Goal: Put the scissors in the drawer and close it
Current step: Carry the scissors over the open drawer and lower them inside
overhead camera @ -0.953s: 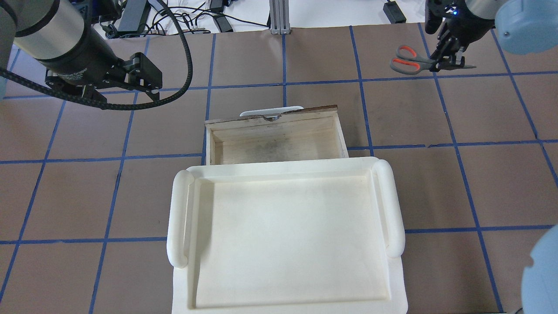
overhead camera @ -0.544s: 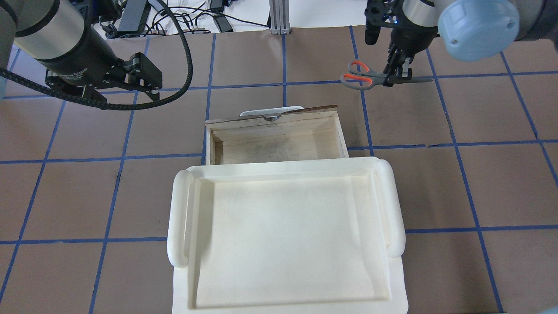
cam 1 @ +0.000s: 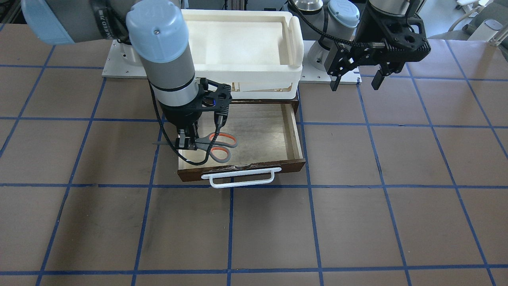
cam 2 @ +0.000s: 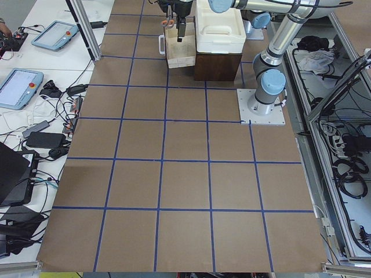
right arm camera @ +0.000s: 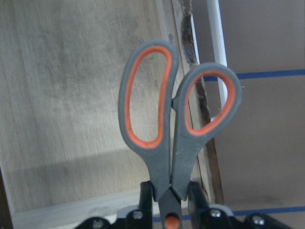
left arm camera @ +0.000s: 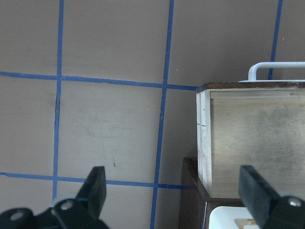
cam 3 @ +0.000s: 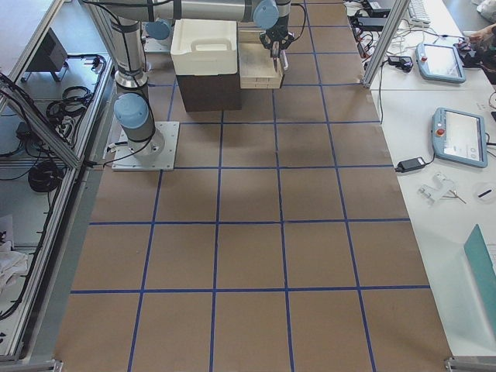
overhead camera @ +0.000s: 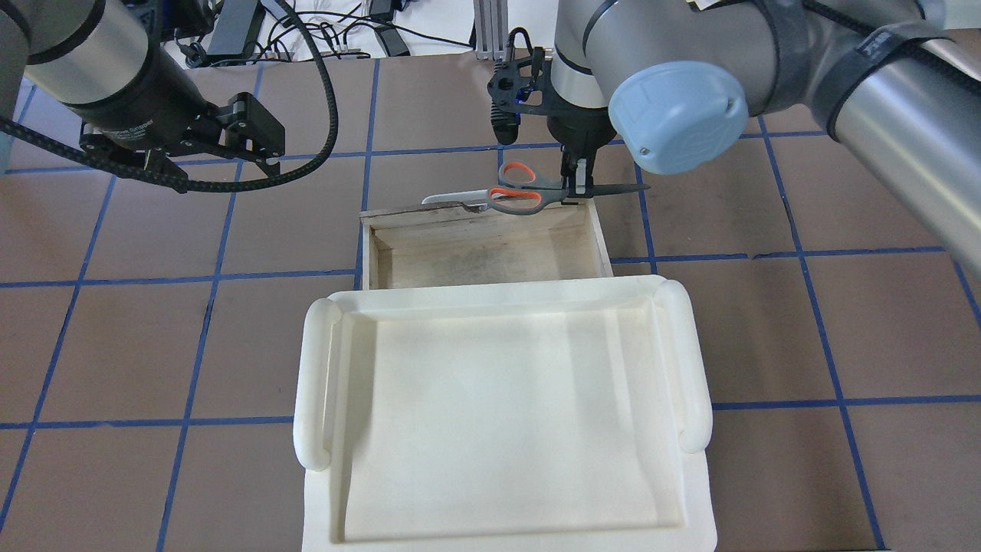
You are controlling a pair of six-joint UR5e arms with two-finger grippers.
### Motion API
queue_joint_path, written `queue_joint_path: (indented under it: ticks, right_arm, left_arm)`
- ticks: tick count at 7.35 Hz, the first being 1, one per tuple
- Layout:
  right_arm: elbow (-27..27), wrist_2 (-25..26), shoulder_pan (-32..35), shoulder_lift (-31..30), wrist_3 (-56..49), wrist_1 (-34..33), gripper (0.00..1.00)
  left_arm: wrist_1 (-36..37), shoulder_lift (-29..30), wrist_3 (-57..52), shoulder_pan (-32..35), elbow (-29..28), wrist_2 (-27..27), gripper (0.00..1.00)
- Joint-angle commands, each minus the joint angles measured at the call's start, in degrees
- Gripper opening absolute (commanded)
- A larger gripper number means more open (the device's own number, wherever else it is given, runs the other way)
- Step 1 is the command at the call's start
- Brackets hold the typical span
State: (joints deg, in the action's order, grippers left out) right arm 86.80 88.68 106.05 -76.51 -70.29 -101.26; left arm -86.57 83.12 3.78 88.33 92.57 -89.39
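Scissors (cam 1: 206, 145) have swung from the surface's (cam 1: 357, 198) far right corner to the drawer's (cam 1: 258, 131) front corner, seemingly light and stiff, right hand (cam 1: 185, 143) clamped at their pivot.

The right gripper (overhead camera: 575, 188) has carried the small grey-handled scissors with orange-red loops (overhead camera: 529, 186) from far right to above the shallow wooden drawer (overhead camera: 483, 261), over its front edge.

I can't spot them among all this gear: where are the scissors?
In the front-facing view, the scissors hang in the right gripper over the front corner of the open drawer, on the robot's right.
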Motion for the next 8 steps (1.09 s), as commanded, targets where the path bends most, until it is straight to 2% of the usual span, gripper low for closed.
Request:
queue_joint_path:
  ticks: [1,5,7,8]
  right_arm:
    - [0.3,-0.4,3.9,1.3,1.4,-0.9,0.00]
    - [0.5,-0.4,8.6,4.0,1.3,-1.7,0.00]
    - [2.6,-0.4,9.4,4.2,1.6,-2.0,0.00]
    - [2.7,-0.4,9.4,4.3,1.6,-2.0,0.25]
  left_arm:
    - [0.0,-0.1,0.0,0.0,0.2,0.0,1.00]
    - [0.1,-0.2,0.0,0.0,0.5,0.0,1.00]
    - [0.1,-0.2,-0.1,0.0,0.5,0.0,1.00]
    - [0.1,-0.2,-0.1,0.0,0.5,-0.1,1.00]
